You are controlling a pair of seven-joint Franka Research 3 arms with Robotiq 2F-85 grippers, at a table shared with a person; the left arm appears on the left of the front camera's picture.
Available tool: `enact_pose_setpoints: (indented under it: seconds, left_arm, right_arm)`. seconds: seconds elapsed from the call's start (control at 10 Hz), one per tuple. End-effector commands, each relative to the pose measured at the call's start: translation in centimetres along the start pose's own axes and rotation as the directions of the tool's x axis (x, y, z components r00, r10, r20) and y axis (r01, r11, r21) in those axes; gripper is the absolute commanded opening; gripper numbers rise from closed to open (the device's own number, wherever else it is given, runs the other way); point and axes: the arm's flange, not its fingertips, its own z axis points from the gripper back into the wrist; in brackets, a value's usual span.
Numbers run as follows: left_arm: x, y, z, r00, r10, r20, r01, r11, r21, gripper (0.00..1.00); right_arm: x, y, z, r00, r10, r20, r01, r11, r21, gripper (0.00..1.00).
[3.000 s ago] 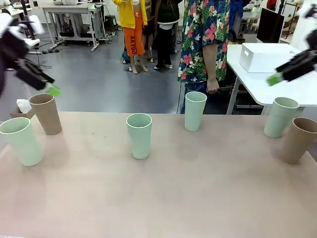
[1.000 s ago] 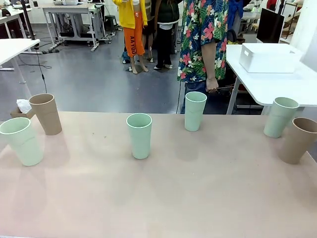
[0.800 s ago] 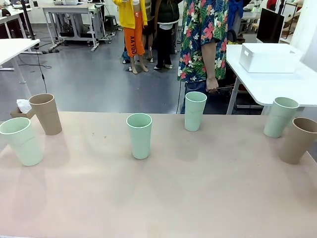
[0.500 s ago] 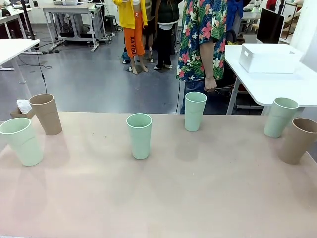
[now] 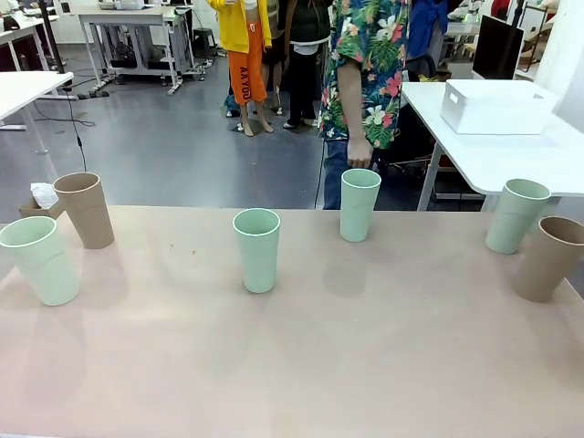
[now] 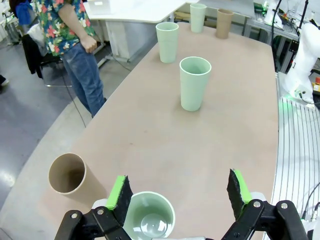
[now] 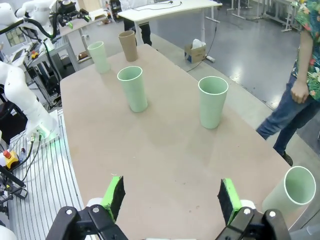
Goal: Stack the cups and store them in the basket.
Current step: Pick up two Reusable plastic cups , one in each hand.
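None of the stacking looks done: across the tabletop (image 5: pixel 365 365), well apart from the basket (image 5: pixel 497 105) on the far-right side table (image 5: pixel 538 160) (its inside hidden from me), six cups (image 5: pixel 256 249) stand separate and upright; my left fingers (image 6: pixel 120 191) and right fingers (image 7: pixel 114 196) gape wide, holding nothing.

The right gripper (image 7: pixel 171 199) hangs above the tan table (image 7: pixel 165 145), its green-padded fingers (image 7: pixel 114 197) spread wide with nothing between them. Five cups stand upright and apart: a middle green cup (image 7: pixel 213 101), a second green cup (image 7: pixel 133 88), a far green cup (image 7: pixel 99 56) beside a brown cup (image 7: pixel 128 45), and a corner green cup (image 7: pixel 295 192). A person's hand (image 7: pixel 300 91) hangs just off the table's edge.
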Motion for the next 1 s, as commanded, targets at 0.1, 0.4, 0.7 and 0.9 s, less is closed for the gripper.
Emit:
enact_pose_setpoints:
  seconds: [0.1, 0.4, 0.7, 0.9]
  left_arm:
    - [-0.04, 0.02, 0.03, 1.0, -0.011, 0.013, 0.011, 1.0, -0.005, 1.0]
    - [-0.04, 0.02, 0.03, 1.0, -0.011, 0.013, 0.011, 1.0, -0.005, 1.0]
    - [-0.04, 0.02, 0.03, 1.0, -0.011, 0.013, 0.011, 1.0, -0.005, 1.0]
    - [-0.04, 0.02, 0.03, 1.0, -0.011, 0.013, 0.011, 1.0, -0.005, 1.0]
  right_arm:
    - [0.28, -0.31, -0.04, 0.999, 0.026, 0.029, -0.026, 1.0, 0.003, 1.0]
    - [0.28, -0.31, -0.04, 0.999, 0.026, 0.029, -0.026, 1.0, 0.003, 1.0]
    - [0.28, -0.31, -0.04, 0.999, 0.026, 0.029, -0.026, 1.0, 0.003, 1.0]
    - [0.28, -0.31, -0.04, 0.999, 0.026, 0.029, -0.026, 1.0, 0.003, 1.0]
